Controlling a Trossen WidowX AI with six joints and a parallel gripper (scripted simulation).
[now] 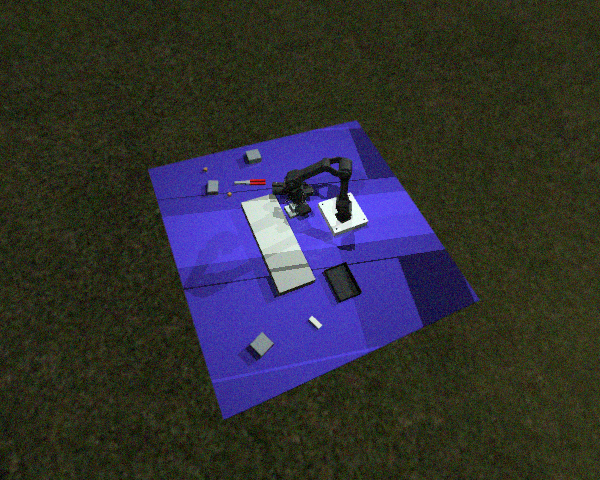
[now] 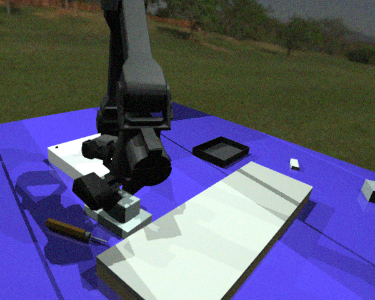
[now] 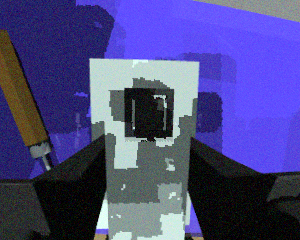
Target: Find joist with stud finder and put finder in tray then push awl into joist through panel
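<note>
The pale stud finder (image 1: 290,210) (image 2: 140,222) (image 3: 107,72) lies beside the panel's end, on the robot's side. My gripper (image 2: 125,201) (image 3: 145,138) is shut on its raised grip, with one finger against each side. The stud finder's dark square window shows in the wrist view. The awl (image 2: 68,229) (image 3: 15,90), with an orange-brown handle and thin metal shaft, lies beside the stud finder; the arm hides it in the top view. The pale floor panel (image 1: 277,235) (image 2: 210,225) lies flat. The black tray (image 1: 350,296) (image 2: 209,157) stands beside the panel's long side, near its other end.
A red-handled tool (image 1: 257,181) lies beyond the panel's end. Grey blocks (image 1: 252,156) (image 1: 212,187) (image 1: 261,344) and two small orange pieces (image 1: 204,168) (image 1: 229,194) are scattered around. A small white block (image 1: 315,322) (image 2: 294,164) lies past the tray. The white base plate (image 1: 331,222) (image 2: 65,158) is behind the gripper.
</note>
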